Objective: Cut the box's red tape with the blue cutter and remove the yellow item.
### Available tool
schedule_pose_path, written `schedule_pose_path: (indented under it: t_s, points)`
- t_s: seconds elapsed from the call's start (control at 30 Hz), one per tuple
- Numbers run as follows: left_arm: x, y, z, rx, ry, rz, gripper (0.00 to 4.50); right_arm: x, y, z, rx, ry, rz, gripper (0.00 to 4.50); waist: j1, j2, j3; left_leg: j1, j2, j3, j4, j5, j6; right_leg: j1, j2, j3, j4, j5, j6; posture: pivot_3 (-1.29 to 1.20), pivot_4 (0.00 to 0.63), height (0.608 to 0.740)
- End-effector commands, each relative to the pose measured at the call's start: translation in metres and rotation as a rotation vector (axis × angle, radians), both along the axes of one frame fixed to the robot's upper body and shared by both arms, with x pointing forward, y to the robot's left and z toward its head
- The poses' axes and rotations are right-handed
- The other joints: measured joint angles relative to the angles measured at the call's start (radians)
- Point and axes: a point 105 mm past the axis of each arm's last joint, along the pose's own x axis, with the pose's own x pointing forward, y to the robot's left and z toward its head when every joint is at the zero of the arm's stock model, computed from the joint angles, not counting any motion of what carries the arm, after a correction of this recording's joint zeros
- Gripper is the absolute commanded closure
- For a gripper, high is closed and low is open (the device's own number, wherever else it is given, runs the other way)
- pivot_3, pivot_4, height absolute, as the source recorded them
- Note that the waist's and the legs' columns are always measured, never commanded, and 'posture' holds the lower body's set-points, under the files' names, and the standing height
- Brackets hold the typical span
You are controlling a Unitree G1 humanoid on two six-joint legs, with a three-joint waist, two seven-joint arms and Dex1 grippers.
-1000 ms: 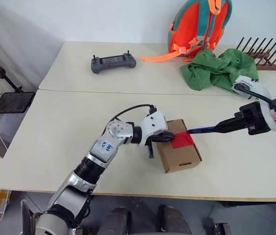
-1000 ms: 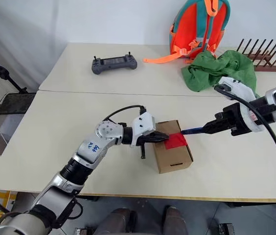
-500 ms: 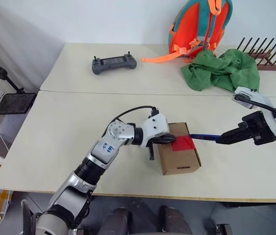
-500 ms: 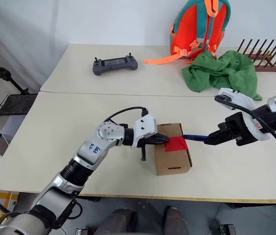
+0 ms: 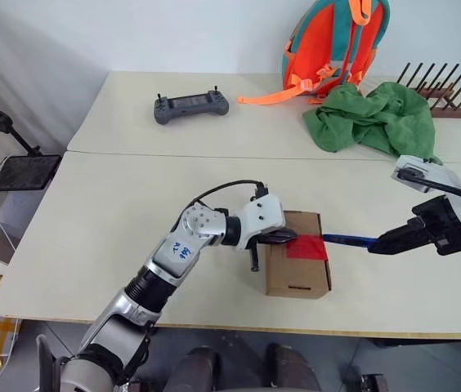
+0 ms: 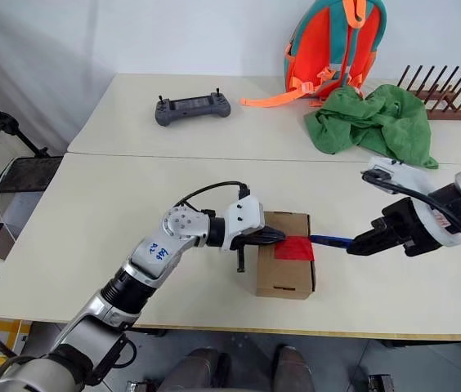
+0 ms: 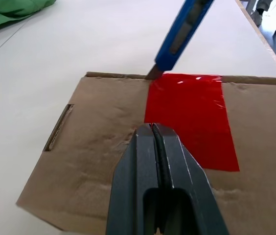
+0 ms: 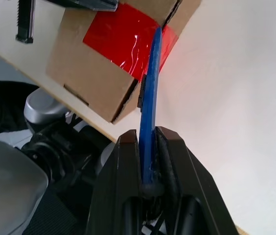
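While my left gripper [image 7: 153, 128] presses its closed fingers on the box [image 5: 297, 265] beside the red tape [image 5: 306, 246], my right gripper [image 5: 380, 245] pinches the blue cutter [image 5: 349, 240], tip at the tape's edge.

Matt brown cardboard box [image 7: 103, 161], slightly creased, bears glossy smooth red tape [image 7: 192, 120]; the blue cutter [image 7: 182, 34] looks plastic

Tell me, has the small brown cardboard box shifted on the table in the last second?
Yes. The cardboard box has swung round: its long side now runs about square to the table's front edge, where it lay slanted before.
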Motion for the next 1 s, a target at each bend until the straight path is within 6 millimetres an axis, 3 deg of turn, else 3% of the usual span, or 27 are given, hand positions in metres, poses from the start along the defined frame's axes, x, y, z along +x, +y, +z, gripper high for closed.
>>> schedule_pose_path:
  t_s: [0.03,0.37,0.53,0.67,0.9,1.0]
  points:
    - [-0.012,0.021,-0.086,0.27,0.214,0.064,4.48,-0.025,0.021,-0.003,0.089,0.121,0.136,4.35,0.0,0.0,0.0,0.0,0.0,0.0,0.0,0.0,0.0,0.0,0.0,0.0,0.0,0.0,0.0,0.0,0.15,0.74]
    - [-0.01,0.022,-0.086,0.269,0.206,0.071,4.48,-0.016,0.012,-0.001,0.087,0.088,0.071,4.35,0.0,-0.001,-0.005,0.0,0.001,0.0,0.0,0.0,0.0,0.0,0.0,0.0,0.0,0.0,0.0,0.0,0.15,0.74]
    - [0.001,0.009,-0.053,0.056,0.178,0.087,4.48,-0.007,0.004,0.012,0.072,-0.003,0.013,4.35,0.001,-0.001,-0.005,0.0,0.0,0.0,0.0,0.0,0.0,0.0,0.0,0.0,0.0,0.0,0.0,0.0,0.15,0.74]
    - [0.007,0.008,-0.014,-0.153,0.165,0.072,4.48,-0.004,-0.01,0.022,0.028,-0.093,-0.053,4.35,0.003,0.0,-0.003,-0.003,0.0,0.0,0.001,0.0,0.0,-0.002,0.0,0.0,0.0,0.0,0.0,0.0,0.15,0.74]
    - [0.011,0.029,0.029,-0.33,0.14,0.005,4.48,-0.002,-0.021,0.036,-0.043,-0.217,-0.064,4.35,0.001,0.003,0.001,-0.01,0.0,0.001,0.001,0.001,-0.001,-0.011,0.0,-0.001,0.003,0.0,0.0,0.0,0.15,0.74]
    - [0.013,0.042,0.036,-0.341,0.125,-0.005,4.48,0.004,-0.022,0.046,-0.032,-0.28,-0.057,4.35,-0.001,0.003,0.002,-0.018,0.0,0.006,0.002,0.003,-0.001,-0.023,0.001,-0.003,0.01,0.001,0.001,0.0,0.15,0.74]
